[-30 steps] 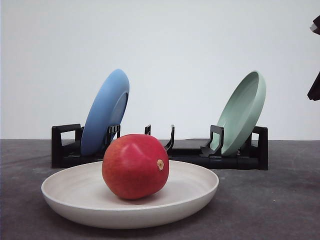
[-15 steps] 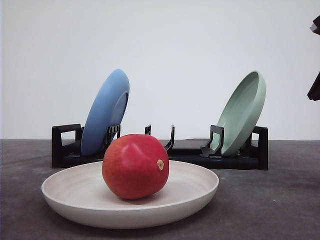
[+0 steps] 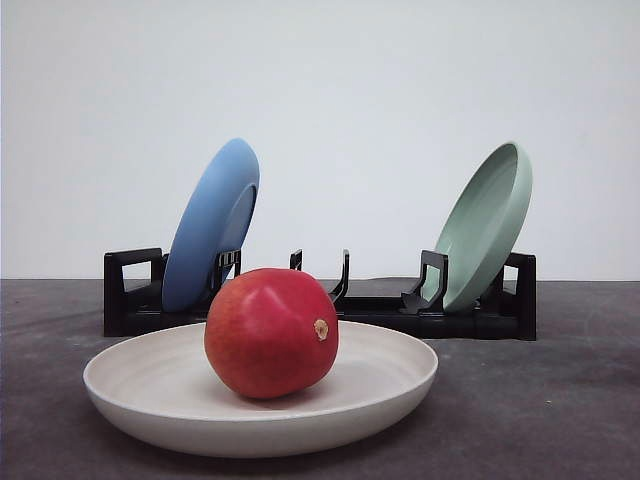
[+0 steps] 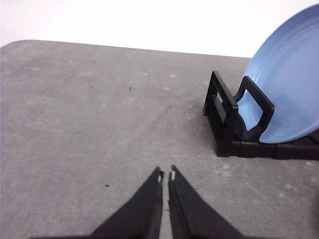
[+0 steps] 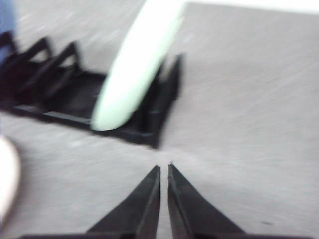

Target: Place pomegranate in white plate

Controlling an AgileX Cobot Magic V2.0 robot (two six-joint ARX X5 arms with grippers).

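The glossy red pomegranate [image 3: 270, 332] rests inside the cream-white plate [image 3: 130, 385] at the front of the table, its tan nub facing right. An edge of the white plate [image 5: 6, 181] also shows in the blurred right wrist view. My left gripper [image 4: 166, 175] is shut with nothing in it, over bare grey table near the left end of the rack. My right gripper [image 5: 164, 168] is shut and empty too, hanging above the table by the rack's right end.
A black dish rack [image 3: 380, 310] stands behind the plate. It holds a blue plate [image 3: 210, 225] on its left and a pale green plate [image 3: 487, 222] on its right, both on edge. The rack [image 4: 229, 124] and blue plate [image 4: 291, 84] are close to my left gripper.
The dark piece of my right arm at the front view's right edge has moved out of that view. The pomegranate and white plate have not moved.
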